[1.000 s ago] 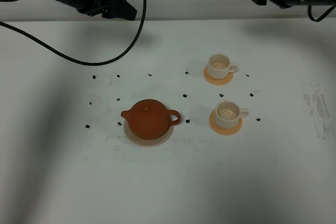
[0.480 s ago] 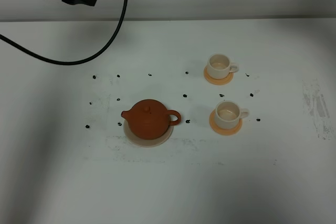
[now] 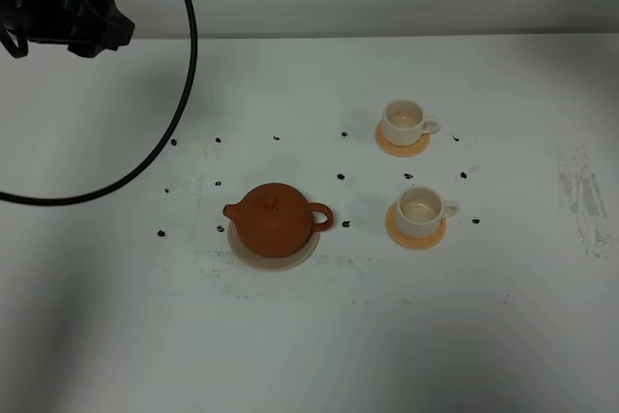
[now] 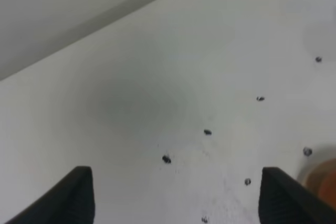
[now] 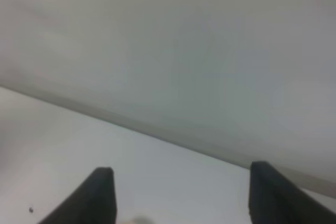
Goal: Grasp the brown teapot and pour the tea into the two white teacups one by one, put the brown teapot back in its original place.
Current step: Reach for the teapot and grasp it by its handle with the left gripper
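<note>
The brown teapot (image 3: 276,221) sits upright on the pale beige disc (image 3: 302,256), spout to the left, handle to the right. A blurred edge of the teapot shows in the left wrist view (image 4: 324,178). Two white teacups stand to its right: the far one (image 3: 402,122) and the near one (image 3: 420,210). My left gripper (image 3: 108,28) is at the far left corner, well away from the teapot; in its wrist view (image 4: 178,203) the jaws stand wide apart and empty. My right gripper (image 5: 186,198) is open and empty, facing the wall; it is out of the high view.
Each cup stands on a small orange coaster (image 3: 416,238). Small black marks (image 3: 340,177) dot the white table around the teapot and cups. The left arm's black cable (image 3: 182,94) loops over the table's left side.
The left arm has drawn back to the far left corner, its cable swinging with it. The right arm has left the high view. Teapot and cups have not moved.
</note>
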Robot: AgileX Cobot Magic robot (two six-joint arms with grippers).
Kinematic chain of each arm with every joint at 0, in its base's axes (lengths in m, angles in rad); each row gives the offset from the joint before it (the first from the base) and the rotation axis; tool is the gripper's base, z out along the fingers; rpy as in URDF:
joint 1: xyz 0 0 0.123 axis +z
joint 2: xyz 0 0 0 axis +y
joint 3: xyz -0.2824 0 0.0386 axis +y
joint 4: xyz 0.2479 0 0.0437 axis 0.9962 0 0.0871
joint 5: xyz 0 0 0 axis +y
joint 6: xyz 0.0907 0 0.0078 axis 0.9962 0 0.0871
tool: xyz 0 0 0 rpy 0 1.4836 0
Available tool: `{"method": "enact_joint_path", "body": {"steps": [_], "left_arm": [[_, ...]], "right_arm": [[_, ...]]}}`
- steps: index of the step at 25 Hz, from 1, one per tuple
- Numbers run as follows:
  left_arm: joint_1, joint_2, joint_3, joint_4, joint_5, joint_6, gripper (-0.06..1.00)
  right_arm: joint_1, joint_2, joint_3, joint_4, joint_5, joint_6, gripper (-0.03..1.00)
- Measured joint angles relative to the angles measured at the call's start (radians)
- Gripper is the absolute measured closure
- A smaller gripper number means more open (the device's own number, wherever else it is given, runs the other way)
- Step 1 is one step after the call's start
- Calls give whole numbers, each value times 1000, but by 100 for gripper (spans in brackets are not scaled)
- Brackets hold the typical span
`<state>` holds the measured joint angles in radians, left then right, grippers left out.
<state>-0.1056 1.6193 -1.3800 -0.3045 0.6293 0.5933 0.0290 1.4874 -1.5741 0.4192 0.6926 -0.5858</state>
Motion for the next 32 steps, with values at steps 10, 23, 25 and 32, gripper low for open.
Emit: {"method": "enact_joint_path", "body": {"steps": [10, 23, 25, 32], "left_arm": [[-55, -53, 48, 29, -50, 0, 28], [-326, -50, 48, 168, -73, 4, 28], [-330, -45, 48, 176, -63, 18, 28], [-330, -44, 45, 188, -59, 27, 28]], "right_arm": [[0, -323, 356, -34, -132, 41, 42], [0, -905, 702, -113, -47, 264, 42], [0, -980, 716, -151, 17, 303, 42], [0, -1181, 733, -259, 228, 405, 42]]}}
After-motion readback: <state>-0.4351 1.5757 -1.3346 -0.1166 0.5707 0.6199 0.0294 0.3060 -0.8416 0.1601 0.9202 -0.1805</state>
